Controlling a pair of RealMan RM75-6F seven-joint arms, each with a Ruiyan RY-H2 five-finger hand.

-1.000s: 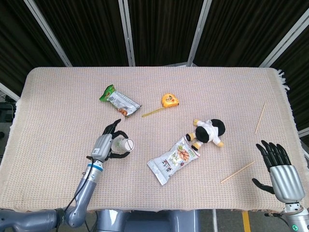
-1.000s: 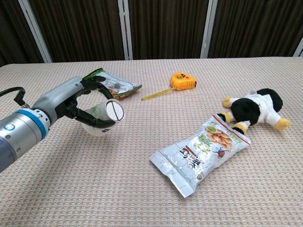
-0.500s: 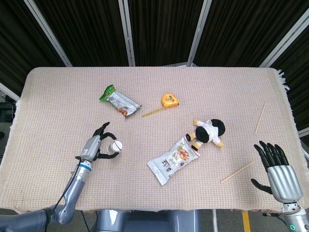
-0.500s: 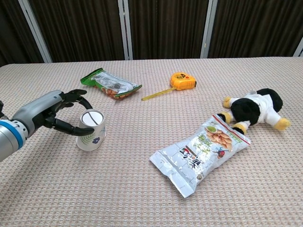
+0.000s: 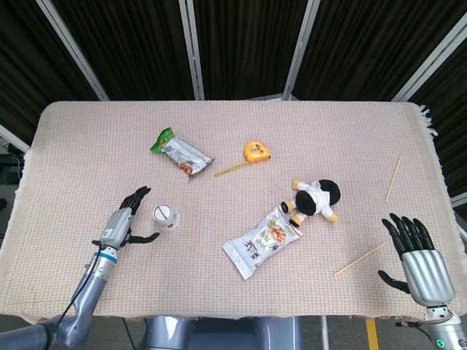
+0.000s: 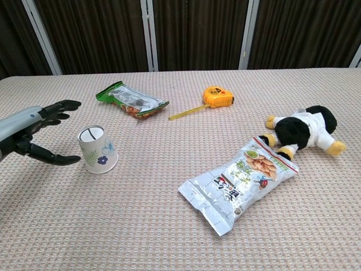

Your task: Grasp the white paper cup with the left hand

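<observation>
The white paper cup [image 5: 166, 218] [image 6: 97, 149], printed with small blue flowers, stands upside down on the woven tablecloth at the left. My left hand [image 5: 122, 227] [image 6: 31, 135] is just left of it, fingers spread, a small gap between them and the cup, holding nothing. Near the table's front right corner my right hand [image 5: 417, 259] stays with fingers apart and nothing in it; the chest view does not show it.
A green snack packet [image 5: 181, 152] lies behind the cup. An orange tape measure [image 5: 255, 152] with tape pulled out, a plush toy [image 5: 315, 198] and a silver snack bag [image 5: 264, 240] lie mid-table. Two wooden sticks [image 5: 358, 259] [image 5: 394, 176] lie at the right.
My left hand was holding the cup above the table, set it down upside down, let go and drew back to the left. The right hand barely moved.
</observation>
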